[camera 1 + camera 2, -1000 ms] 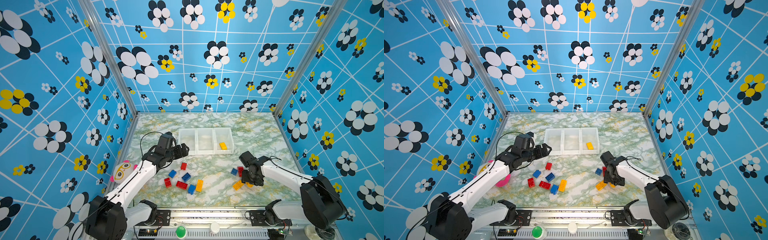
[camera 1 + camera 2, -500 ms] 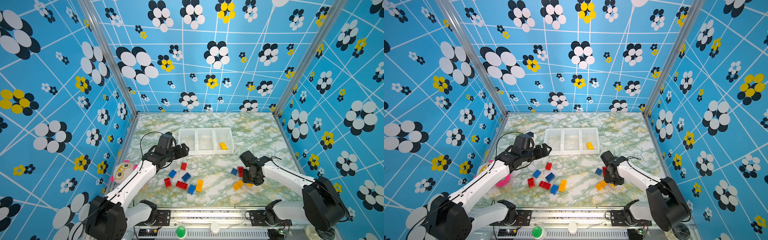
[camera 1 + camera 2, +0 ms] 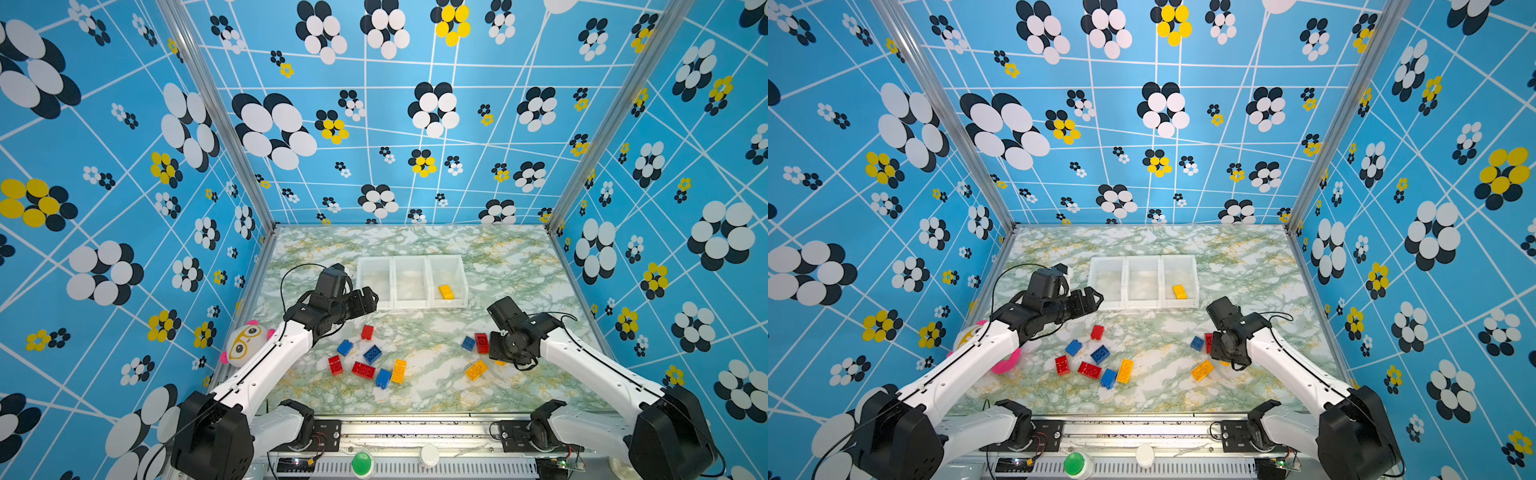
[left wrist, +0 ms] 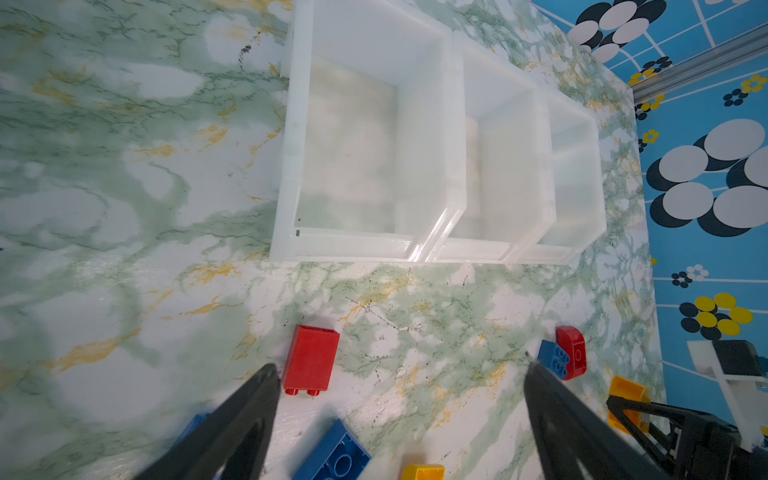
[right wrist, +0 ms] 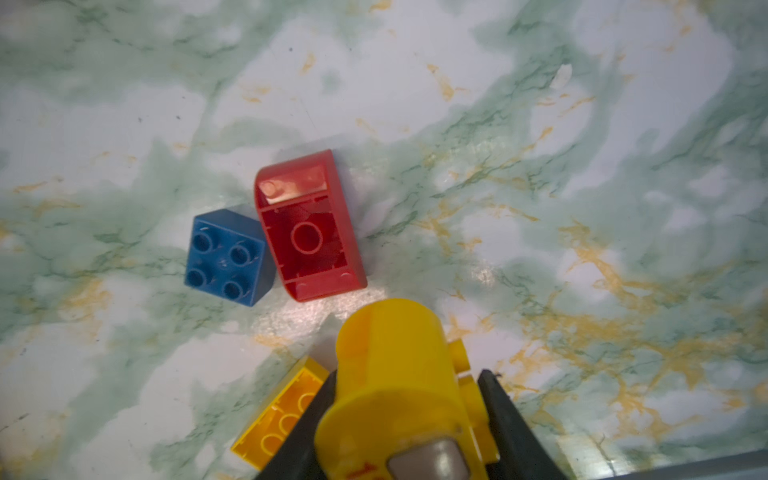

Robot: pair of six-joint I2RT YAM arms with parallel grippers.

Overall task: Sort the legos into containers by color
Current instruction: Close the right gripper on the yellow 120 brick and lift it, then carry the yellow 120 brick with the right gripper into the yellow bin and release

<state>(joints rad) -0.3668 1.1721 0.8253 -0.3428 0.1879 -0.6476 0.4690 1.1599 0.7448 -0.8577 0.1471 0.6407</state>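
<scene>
Table: glossy green-white marbled film. It looks slick, so expect bricks to skid if nudged.

Containers: three translucent white bins in a row at mid-table, with thin smooth walls. The bin nearest the right arm holds one yellow-orange brick. The other two look empty.

Left gripper: jaws spread wide and holding nothing, hovering just in front of the bins near a red brick.

Right gripper: fingers closed on the rounded yellow piece, low over the table near the front right.

Step in hand, as I judge it: carry that piece to the bin with the yellow.
- Lift straight up first, because a flat yellow-orange brick lies just beside one finger.
- The piece is curved hard plastic and gives the pads little flat surface. Keep a firm squeeze, travel slowly and release low between the walls.

Red arched brick, hollow side up, touches a blue four-stud square. Leave both alone for now.
</scene>
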